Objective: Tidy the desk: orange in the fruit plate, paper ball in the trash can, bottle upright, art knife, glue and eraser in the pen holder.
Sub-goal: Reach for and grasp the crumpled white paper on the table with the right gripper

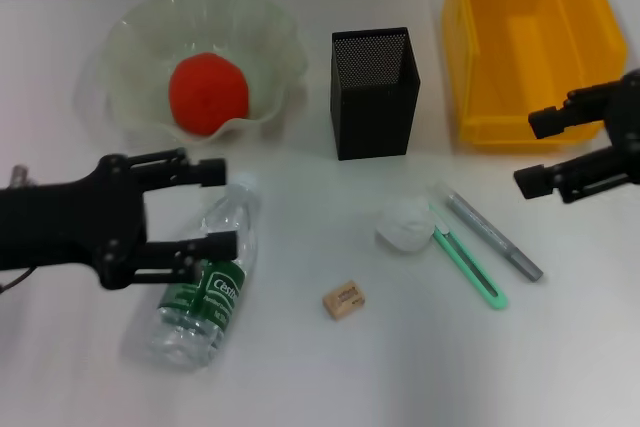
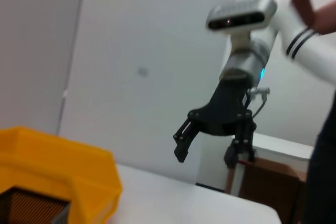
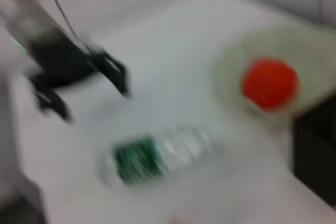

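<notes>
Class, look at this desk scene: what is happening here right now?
A two-armed robot is tidying a desk. Its left gripper, fingers open, hovers by the neck of the plastic bottle lying on its side. The right gripper hangs open near the yellow bin, holding nothing. The orange is in the fruit plate. The paper ball, green art knife, grey glue stick and eraser lie outside the black mesh pen holder.

From my head camera the white desk is evenly and brightly lit, with only faint soft shadows. My right wrist feed is heavily motion-blurred, the bottle smeared; the left wrist feed is slightly soft.
</notes>
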Action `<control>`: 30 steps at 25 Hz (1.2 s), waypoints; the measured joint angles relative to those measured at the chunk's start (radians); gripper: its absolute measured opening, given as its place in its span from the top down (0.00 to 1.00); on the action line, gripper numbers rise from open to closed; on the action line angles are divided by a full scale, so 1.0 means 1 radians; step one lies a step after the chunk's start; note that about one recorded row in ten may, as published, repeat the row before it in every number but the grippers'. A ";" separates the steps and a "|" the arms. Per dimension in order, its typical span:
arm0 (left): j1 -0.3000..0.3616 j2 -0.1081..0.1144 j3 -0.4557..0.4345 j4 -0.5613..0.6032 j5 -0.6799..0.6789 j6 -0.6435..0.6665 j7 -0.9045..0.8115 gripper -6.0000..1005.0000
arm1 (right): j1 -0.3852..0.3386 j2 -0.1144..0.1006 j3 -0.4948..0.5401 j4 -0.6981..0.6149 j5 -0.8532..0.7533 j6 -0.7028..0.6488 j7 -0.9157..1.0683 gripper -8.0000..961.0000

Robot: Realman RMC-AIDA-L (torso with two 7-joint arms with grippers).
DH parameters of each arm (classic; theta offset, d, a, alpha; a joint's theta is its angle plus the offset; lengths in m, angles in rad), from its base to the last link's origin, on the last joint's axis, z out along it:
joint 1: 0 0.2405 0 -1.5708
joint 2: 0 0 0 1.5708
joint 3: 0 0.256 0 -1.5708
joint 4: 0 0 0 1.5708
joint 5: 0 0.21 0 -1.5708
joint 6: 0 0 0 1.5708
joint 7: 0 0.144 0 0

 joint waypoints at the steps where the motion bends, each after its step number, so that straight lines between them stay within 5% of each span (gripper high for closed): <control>1: 0.008 0.001 -0.006 -0.001 0.003 -0.001 0.000 0.20 | 0.026 0.000 -0.045 -0.043 -0.064 0.001 0.057 0.17; 7: 0.045 0.003 -0.027 -0.002 0.014 -0.005 0.000 0.20 | 0.145 0.012 -0.394 -0.046 -0.298 0.058 0.255 0.17; 15: 0.057 0.002 -0.027 -0.012 0.016 -0.017 0.000 0.20 | 0.176 0.018 -0.775 0.138 -0.391 0.390 0.325 0.18; 25: 0.059 0.002 -0.029 -0.017 0.017 -0.033 0.000 0.21 | 0.219 0.021 -0.907 0.330 -0.382 0.596 0.331 0.18; 30: 0.058 0.003 -0.029 -0.017 0.017 -0.036 -0.001 0.21 | 0.228 0.022 -0.907 0.355 -0.358 0.608 0.326 0.28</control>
